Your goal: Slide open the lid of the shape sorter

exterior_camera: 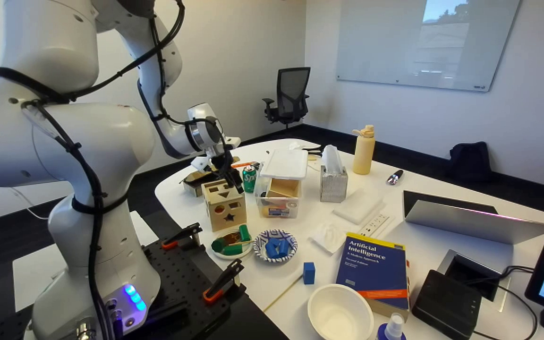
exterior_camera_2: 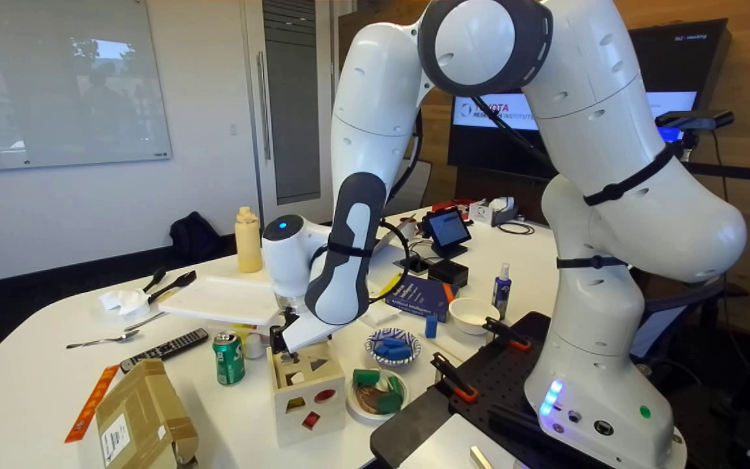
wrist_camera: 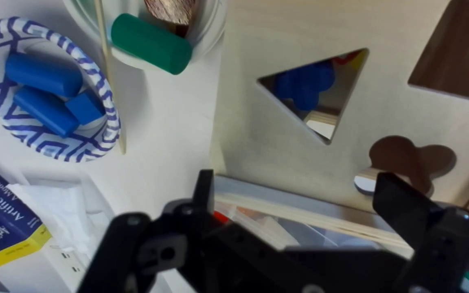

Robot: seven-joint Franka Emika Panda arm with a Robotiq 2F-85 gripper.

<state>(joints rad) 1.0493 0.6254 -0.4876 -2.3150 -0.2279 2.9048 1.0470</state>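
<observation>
The shape sorter (exterior_camera: 216, 220) is a light wooden box with cut-out holes, upright on the table; it also shows in an exterior view (exterior_camera_2: 289, 426). Its lid (wrist_camera: 238, 122) is a flat wooden panel with a triangle, a square-like and a clover hole; it lies on top of the box. Coloured pieces show through the triangle hole. My gripper (wrist_camera: 295, 181) is open, its fingers wide apart and empty. One finger is over the lid by the clover hole, the other by a corner of the box. In both exterior views the gripper (exterior_camera: 235, 182) (exterior_camera_2: 282, 340) is at the box's top; contact cannot be told.
A green can (exterior_camera_2: 228, 358) and a clear plastic bin (exterior_camera: 279, 200) with a white lid (exterior_camera: 284, 164) stand close beside the sorter. A plate (wrist_camera: 219, 24) with green cylinders and a patterned bowl (wrist_camera: 111, 122) with blue blocks are nearby. A cardboard box (exterior_camera_2: 144, 410) lies near the can.
</observation>
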